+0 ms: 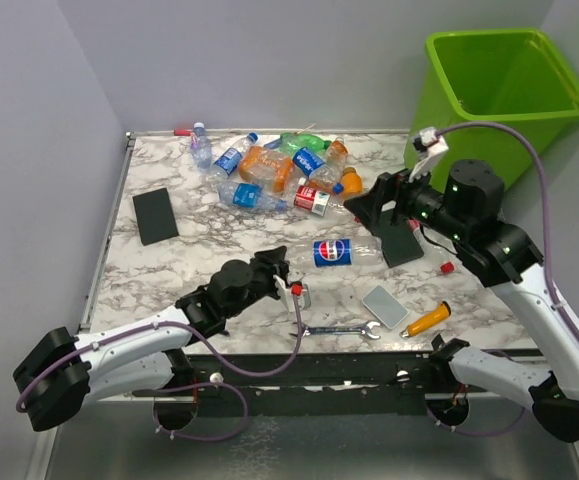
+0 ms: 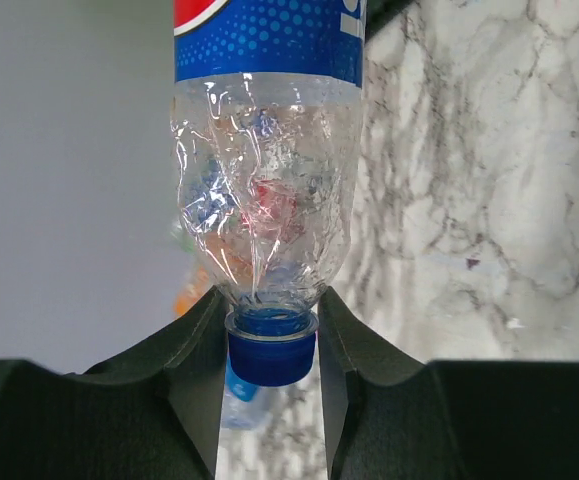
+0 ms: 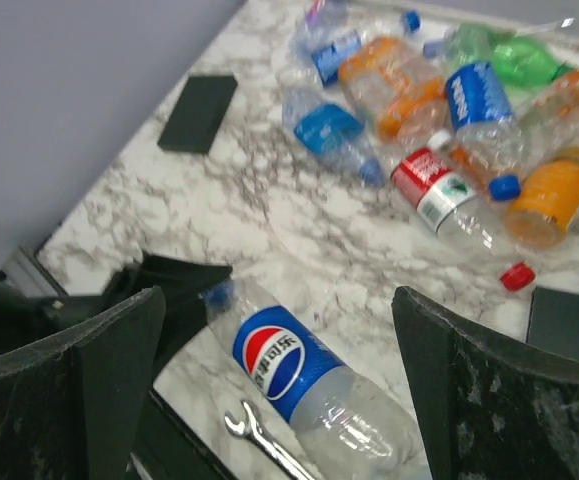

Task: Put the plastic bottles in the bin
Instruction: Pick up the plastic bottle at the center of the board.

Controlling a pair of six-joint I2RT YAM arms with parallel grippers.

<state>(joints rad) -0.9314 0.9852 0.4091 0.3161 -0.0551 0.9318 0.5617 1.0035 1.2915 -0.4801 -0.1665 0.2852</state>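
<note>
A clear Pepsi bottle with a blue label is held above the middle of the marble table. My left gripper is shut on its blue cap, one finger on each side of the neck. The bottle hangs clear of the table. My right gripper hovers open behind the bottle, jaws wide and empty. Several more plastic bottles lie heaped at the back, clear, orange and green. The lime-green bin stands at the back right.
A black slab lies at the left, another under the right arm, and a grey slab near the front. A wrench, an orange-handled screwdriver and a clear bottle with a red cap lie nearby.
</note>
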